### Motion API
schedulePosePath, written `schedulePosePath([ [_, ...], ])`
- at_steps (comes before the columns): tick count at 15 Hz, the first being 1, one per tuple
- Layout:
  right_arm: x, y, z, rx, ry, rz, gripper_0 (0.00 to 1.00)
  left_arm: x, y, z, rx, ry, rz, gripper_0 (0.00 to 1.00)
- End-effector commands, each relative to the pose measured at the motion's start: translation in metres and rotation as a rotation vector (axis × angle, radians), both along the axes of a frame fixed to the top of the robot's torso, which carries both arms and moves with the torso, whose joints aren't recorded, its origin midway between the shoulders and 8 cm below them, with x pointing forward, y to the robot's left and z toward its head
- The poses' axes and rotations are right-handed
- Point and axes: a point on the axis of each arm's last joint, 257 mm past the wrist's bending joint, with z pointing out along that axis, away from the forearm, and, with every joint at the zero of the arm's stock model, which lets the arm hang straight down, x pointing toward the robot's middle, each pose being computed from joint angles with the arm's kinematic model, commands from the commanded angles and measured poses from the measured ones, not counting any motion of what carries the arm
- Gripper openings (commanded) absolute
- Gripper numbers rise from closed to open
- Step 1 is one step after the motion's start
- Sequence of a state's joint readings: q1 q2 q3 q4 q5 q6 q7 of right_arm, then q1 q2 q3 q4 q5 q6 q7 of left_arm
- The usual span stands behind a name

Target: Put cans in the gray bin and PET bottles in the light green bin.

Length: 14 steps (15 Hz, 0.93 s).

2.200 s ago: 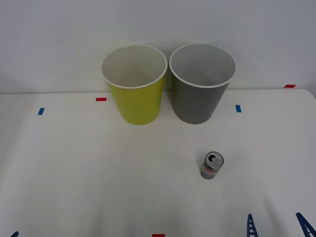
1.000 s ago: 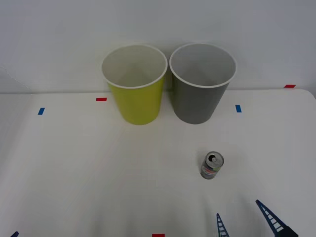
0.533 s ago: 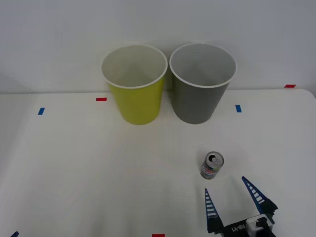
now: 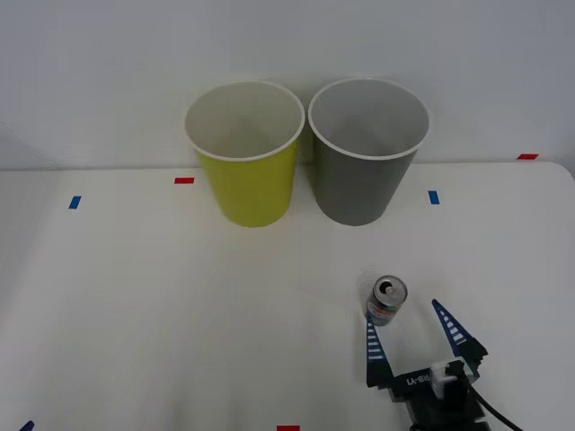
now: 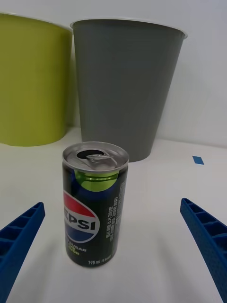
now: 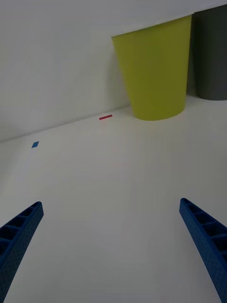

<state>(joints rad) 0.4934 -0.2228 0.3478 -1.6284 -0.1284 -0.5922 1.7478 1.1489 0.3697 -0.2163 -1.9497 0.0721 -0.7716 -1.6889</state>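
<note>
Right tool [image 4: 415, 324] was spread wide, just short of the can [image 4: 386, 300], not touching it. Can stood upright on the counter [image 4: 135, 305], in front of the gray bin [image 4: 367, 153]. Left tool [image 6: 113, 255] was also wide open, holding nothing.

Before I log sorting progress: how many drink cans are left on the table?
1. The small dark drink can stands upright on the white table, nearer than the dark gray plastic bin, just ahead of the open right gripper.
</note>
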Motion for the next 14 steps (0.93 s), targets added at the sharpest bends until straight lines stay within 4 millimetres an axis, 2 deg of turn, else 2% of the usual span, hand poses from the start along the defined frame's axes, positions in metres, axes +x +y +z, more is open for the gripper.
schedulePosePath([
  [1,0.018,-0.001,-0.001,-0.006,0.011,-0.013,1.00,0.000,0.000,0.000,0.000,0.000,0.000,1.00],
  [4,0.030,0.000,-0.002,-0.007,0.030,-0.016,1.00,0.000,0.000,0.000,0.000,0.000,0.000,1.00],
  [8,0.048,0.011,-0.001,0.001,0.054,0.000,1.00,0.000,0.000,0.000,0.000,0.000,0.000,1.00],
  [11,0.051,0.012,0.002,0.013,0.052,0.004,1.00,0.000,0.000,0.000,0.000,0.000,0.000,1.00],
  [12,0.050,0.013,0.002,0.021,0.053,0.005,0.85,0.000,0.000,0.000,0.000,0.000,0.000,1.00],
  [14,0.050,0.013,0.002,0.042,0.057,0.007,0.35,0.000,0.000,0.000,0.000,0.000,0.000,1.00],
])
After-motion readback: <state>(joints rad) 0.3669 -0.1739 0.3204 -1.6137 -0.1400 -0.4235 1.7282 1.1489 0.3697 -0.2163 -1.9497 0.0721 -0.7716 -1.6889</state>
